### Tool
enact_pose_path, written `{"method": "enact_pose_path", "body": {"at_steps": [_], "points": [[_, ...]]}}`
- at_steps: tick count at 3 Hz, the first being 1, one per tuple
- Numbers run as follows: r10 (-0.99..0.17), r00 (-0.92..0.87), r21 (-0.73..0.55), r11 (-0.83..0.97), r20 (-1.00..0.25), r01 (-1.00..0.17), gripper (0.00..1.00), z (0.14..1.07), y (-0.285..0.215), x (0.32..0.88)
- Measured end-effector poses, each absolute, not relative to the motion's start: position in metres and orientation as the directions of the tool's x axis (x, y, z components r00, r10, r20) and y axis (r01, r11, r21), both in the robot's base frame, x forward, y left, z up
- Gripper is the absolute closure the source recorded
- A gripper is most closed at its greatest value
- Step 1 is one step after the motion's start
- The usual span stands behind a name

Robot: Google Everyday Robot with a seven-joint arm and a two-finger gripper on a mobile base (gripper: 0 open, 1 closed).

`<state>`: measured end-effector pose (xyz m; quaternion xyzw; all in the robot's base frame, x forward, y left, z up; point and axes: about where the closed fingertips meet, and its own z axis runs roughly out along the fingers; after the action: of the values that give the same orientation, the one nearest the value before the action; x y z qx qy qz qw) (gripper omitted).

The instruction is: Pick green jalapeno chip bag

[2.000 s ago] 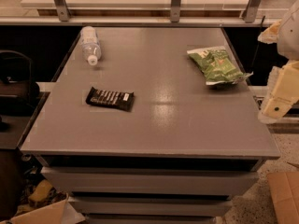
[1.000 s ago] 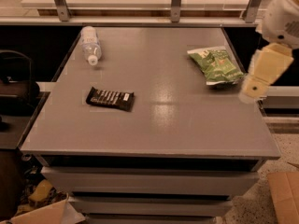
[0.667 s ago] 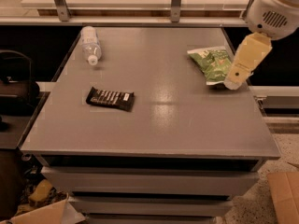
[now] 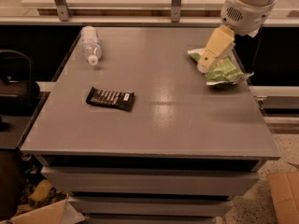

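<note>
Jaws fully open. The gripper (image 4: 204, 67) has swung in over the green jalapeno chip bag (image 4: 227, 72), upper right of the frame. Likely the grasp comes next.

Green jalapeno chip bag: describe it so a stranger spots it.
On the grey table, look at the far right side, beneath the gripper. The chip bag is crinkly green with pale ends, unlike the black candy bar and clear bottle.

Cream gripper (image 4: 207, 61) over green jalapeno chip bag (image 4: 229, 72); black candy bar (image 4: 110, 98); grey table (image 4: 163, 125)
</note>
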<state>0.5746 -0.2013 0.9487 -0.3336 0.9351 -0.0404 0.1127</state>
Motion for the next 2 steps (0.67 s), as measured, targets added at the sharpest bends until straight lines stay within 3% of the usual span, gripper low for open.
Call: {"method": "enact_pose_path", "body": {"at_steps": [2], "points": [[-0.449, -0.869, -0.117, 0.894, -0.209, -0.433, 0.0, 0.912, -0.194, 0.621]]}}
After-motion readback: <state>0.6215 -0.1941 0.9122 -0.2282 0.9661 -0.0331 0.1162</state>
